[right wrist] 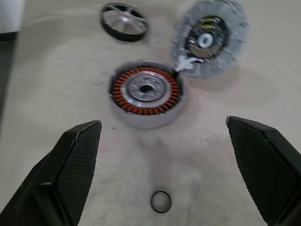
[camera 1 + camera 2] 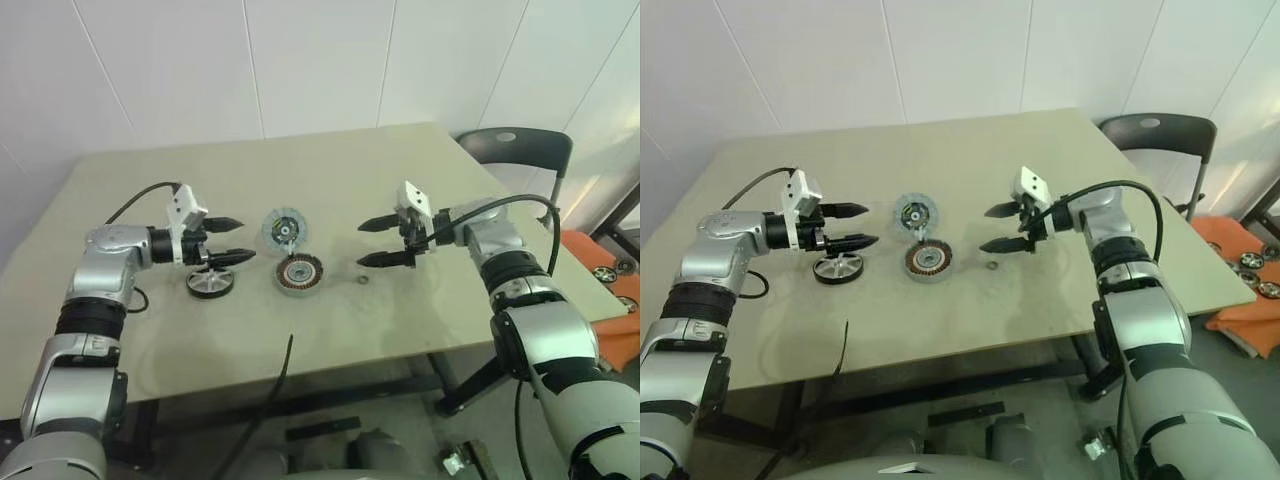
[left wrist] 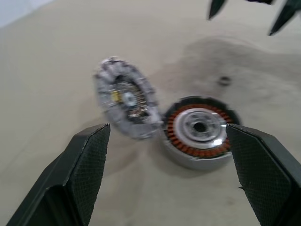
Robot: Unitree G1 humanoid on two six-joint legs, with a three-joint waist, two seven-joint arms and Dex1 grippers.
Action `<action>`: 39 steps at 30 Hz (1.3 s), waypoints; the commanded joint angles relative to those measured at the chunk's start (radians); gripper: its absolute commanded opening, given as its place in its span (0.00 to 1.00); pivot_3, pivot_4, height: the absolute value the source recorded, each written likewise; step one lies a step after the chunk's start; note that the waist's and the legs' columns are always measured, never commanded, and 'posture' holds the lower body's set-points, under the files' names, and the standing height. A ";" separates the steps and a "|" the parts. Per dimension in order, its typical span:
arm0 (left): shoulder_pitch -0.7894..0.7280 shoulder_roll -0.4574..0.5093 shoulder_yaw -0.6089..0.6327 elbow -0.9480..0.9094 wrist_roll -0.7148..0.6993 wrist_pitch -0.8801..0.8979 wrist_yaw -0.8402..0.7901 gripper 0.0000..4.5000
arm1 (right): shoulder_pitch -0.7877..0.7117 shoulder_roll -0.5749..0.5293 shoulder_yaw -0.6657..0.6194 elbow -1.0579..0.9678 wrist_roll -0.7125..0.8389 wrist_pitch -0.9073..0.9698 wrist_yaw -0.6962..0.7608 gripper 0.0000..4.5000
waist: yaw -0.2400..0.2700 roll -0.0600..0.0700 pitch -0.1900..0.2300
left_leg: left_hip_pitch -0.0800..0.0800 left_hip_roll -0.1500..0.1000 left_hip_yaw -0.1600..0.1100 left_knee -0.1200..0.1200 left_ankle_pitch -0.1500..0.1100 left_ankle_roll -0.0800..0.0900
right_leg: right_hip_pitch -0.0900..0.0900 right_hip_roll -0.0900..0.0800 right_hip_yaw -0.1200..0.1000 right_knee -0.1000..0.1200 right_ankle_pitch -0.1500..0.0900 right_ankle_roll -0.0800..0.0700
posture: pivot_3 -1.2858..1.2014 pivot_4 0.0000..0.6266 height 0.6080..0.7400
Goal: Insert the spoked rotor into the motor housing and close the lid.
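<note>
Housing (image 2: 299,274) lies flat on the beige counter (image 2: 330,180), coils facing up, its silver rim intact and its pale centre exposed. Nothing sits inside it. Just behind the housing, touching or nearly touching its rim, lies a round grey part with a pale hub (image 2: 284,229), slightly tilted; a short pale wire runs from it toward the housing. To the robot's left of the housing, apart from it, rests the rotor (image 2: 210,283), a dark-rimmed spoked disc lying flat. To the right of the housing, near it but not touching, a small dark ring (image 2: 363,281) lies on the counter.

Left pincer (image 2: 230,240) hovers above the counter directly over the rotor, fingers spread wide, holding nothing, tips pointing toward the housing. Right pincer (image 2: 382,241) hovers on the opposite side of the housing, above the small ring, fingers likewise spread wide and empty, tips pointing toward the housing. Neither pincer touches any part.

Beyond the counter's far right corner, well apart from the housing, stands a dark chair (image 2: 520,150).
</note>
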 commanded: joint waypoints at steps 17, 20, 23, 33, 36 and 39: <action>0.183 0.080 0.030 -0.279 -0.068 0.157 -0.062 0.93 | -0.045 -0.001 0.017 -0.056 -0.008 -0.020 0.038 0.99 | 0.002 0.000 0.000 | 0.001 -0.002 0.001 0.002 0.000 0.000 | -0.002 -0.002 0.002 0.007 -0.001 0.000 | 0.52 0.00 1.00; 0.172 0.082 0.036 -0.269 -0.065 0.146 -0.052 0.93 | -0.048 0.000 0.015 -0.045 -0.012 -0.028 0.030 0.99 | 0.002 0.000 0.000 | 0.001 -0.002 0.001 0.002 0.000 0.000 | -0.002 -0.002 0.003 0.007 -0.001 0.000 | 0.52 0.00 1.00; 0.156 0.096 0.040 -0.234 -0.056 0.119 -0.060 0.93 | -0.044 -0.002 0.015 -0.044 -0.010 -0.030 0.033 0.99 | 0.002 0.000 0.000 | 0.001 -0.002 0.001 0.002 0.000 0.000 | -0.002 -0.002 0.003 0.007 -0.001 0.000 | 0.52 0.00 1.00; 0.105 0.089 0.049 -0.134 -0.046 0.077 -0.018 0.93 | -0.032 0.011 0.004 -0.071 0.008 -0.025 0.012 0.99 | 0.001 0.000 0.000 | 0.001 -0.002 0.002 0.002 0.000 0.000 | -0.002 -0.002 0.003 0.008 -0.001 0.000 | 0.52 0.00 1.00; 0.107 0.099 0.049 -0.130 -0.050 0.088 -0.021 0.93 | -0.032 0.006 0.001 -0.076 0.012 -0.022 0.019 0.99 | 0.002 0.000 0.000 | 0.001 -0.002 0.002 0.002 0.000 0.000 | -0.003 -0.002 0.003 0.008 0.000 0.000 | 0.52 0.00 1.00; 0.111 0.107 0.043 -0.132 -0.049 0.101 -0.028 0.93 | -0.036 0.003 0.001 -0.067 0.010 -0.022 0.019 0.99 | 0.002 0.000 0.000 | 0.001 -0.002 0.002 0.002 0.000 0.000 | -0.003 -0.002 0.004 0.008 0.000 0.000 | 0.52 0.00 1.00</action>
